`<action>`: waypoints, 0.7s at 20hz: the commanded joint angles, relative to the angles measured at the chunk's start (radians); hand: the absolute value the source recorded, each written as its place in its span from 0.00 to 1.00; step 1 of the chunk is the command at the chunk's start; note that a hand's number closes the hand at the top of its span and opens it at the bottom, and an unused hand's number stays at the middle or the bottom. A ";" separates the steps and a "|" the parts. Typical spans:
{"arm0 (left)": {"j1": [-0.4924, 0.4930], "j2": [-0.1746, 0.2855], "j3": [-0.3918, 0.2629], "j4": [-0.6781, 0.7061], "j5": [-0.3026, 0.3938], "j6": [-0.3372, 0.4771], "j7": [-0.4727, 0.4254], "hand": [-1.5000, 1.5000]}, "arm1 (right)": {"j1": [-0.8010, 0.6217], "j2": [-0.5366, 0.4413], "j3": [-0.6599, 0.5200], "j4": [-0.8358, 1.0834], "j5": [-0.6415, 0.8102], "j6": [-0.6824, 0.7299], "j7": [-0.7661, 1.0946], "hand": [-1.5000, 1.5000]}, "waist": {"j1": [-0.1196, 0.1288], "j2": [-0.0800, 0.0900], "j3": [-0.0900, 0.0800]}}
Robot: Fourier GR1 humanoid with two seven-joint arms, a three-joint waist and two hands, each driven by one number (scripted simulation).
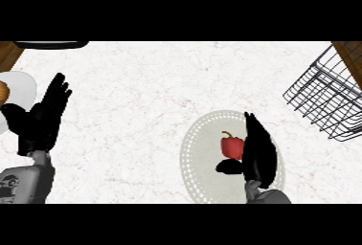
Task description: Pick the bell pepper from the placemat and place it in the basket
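Red with a curled green stem, the bell pepper point(231, 146) sits on the placemat point(201, 143), a little right of the mat's middle, with its stem pointing up the view. The placemat is a pale round mat with a dotted border, lying on the white marbled counter point(155, 86) towards the lower right.

Just beside the pepper, against its right flank, is the right hand point(259, 153). Its fingers point(253, 127) are straight and pressed together, reaching past the pepper towards the far side of the mat, while the thumb point(228, 166) sticks out to the left below the fruit. The pepper lies in the crook between thumb and fingers, and nothing is curled round it (whether the palm actually touches it cannot be told from this angle).

Well apart from the mat, at the upper right edge, a dark wire basket point(326, 98) stands tilted in the view, with only part of it showing.

Across the counter on the left, the left hand point(39, 124) rests open with its fingers up and slightly spread, holding nothing. Just beside it at the left edge is a white plate point(20, 86) with something orange-brown point(3, 91) on it, cut off by the frame. A dark object point(51, 44) shows at the top left edge.
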 commanded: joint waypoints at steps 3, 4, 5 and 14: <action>0.003 0.019 0.019 0.033 0.012 -0.034 -0.048 0.50 | -0.027 -0.037 0.031 0.124 -0.012 0.100 -0.067 1.00 | 0.010 0.015 0.008; -0.025 -0.003 0.002 0.014 -0.006 0.000 -0.005 0.50 | -0.003 -0.035 0.048 0.086 0.002 0.108 -0.054 1.00 | 0.004 0.013 0.009; -0.007 -0.027 -0.018 0.000 -0.011 0.005 0.005 0.50 | -0.071 -0.015 0.004 0.106 -0.045 0.109 -0.080 1.00 | 0.007 0.013 0.009; -0.037 0.001 0.024 0.060 -0.006 -0.010 -0.019 0.50 | -0.001 -0.005 0.007 0.144 -0.080 0.022 -0.178 1.00 | 0.002 0.014 0.009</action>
